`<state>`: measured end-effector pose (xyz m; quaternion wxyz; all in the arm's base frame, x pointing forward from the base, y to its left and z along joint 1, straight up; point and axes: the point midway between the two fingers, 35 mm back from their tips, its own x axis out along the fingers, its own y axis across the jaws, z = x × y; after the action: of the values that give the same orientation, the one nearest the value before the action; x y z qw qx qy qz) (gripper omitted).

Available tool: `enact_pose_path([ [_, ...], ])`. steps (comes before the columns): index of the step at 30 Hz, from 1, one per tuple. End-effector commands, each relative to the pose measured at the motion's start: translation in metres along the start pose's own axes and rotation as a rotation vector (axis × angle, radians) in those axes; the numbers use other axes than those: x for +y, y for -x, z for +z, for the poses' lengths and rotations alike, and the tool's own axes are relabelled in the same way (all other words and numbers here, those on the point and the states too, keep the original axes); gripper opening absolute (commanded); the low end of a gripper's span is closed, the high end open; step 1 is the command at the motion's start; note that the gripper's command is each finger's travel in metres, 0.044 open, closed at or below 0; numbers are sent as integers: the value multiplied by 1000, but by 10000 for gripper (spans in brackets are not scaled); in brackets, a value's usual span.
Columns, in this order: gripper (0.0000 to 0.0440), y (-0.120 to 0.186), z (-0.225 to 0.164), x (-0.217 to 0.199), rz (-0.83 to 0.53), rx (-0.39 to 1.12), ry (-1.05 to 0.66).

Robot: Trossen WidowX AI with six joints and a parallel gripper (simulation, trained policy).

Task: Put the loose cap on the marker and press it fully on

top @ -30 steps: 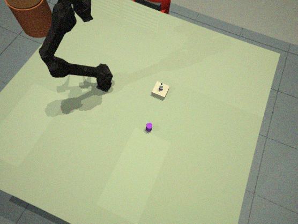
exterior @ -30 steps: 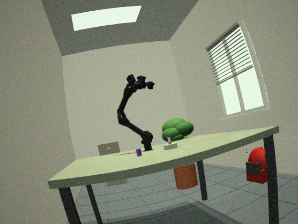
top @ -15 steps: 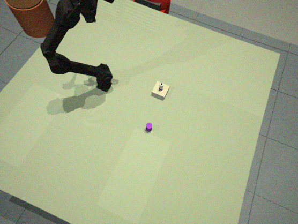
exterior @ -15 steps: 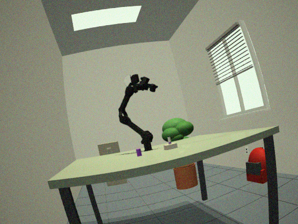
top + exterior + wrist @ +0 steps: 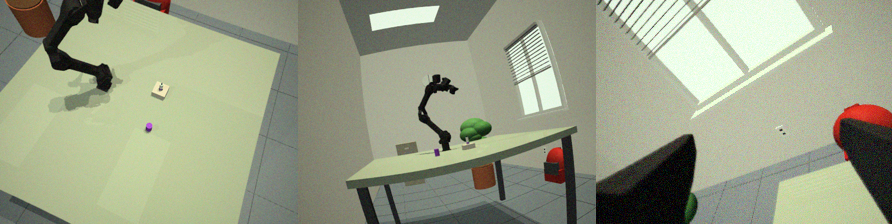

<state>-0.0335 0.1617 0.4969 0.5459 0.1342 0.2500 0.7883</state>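
Observation:
The marker (image 5: 161,86) (image 5: 467,139) stands upright in the pale holder block (image 5: 157,95) (image 5: 468,147), its narrow tip up and uncapped. The purple cap (image 5: 149,127) (image 5: 436,152) stands loose on the table, apart from the block. My gripper (image 5: 455,90) (image 5: 767,135) is open, with nothing between its fingers in the wrist view. It is raised high above the table, well away from the cap and the marker. The wrist view shows neither of them.
The green table (image 5: 203,161) (image 5: 405,172) bears the block and the arm's base. An orange-brown pot (image 5: 37,24) (image 5: 483,177) with a green plant (image 5: 475,128) stands beyond the table. A red object (image 5: 556,161) (image 5: 868,114) stands on the floor past its edge. A window shows in the wrist view.

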Motion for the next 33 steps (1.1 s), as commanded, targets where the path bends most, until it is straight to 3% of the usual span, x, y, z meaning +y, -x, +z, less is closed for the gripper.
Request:
enact_pose_path([
  [1, 332, -1, 0, -8, -19, 9, -23],
  [33, 333, -3, 5, -83, -197, 42, -229],
])
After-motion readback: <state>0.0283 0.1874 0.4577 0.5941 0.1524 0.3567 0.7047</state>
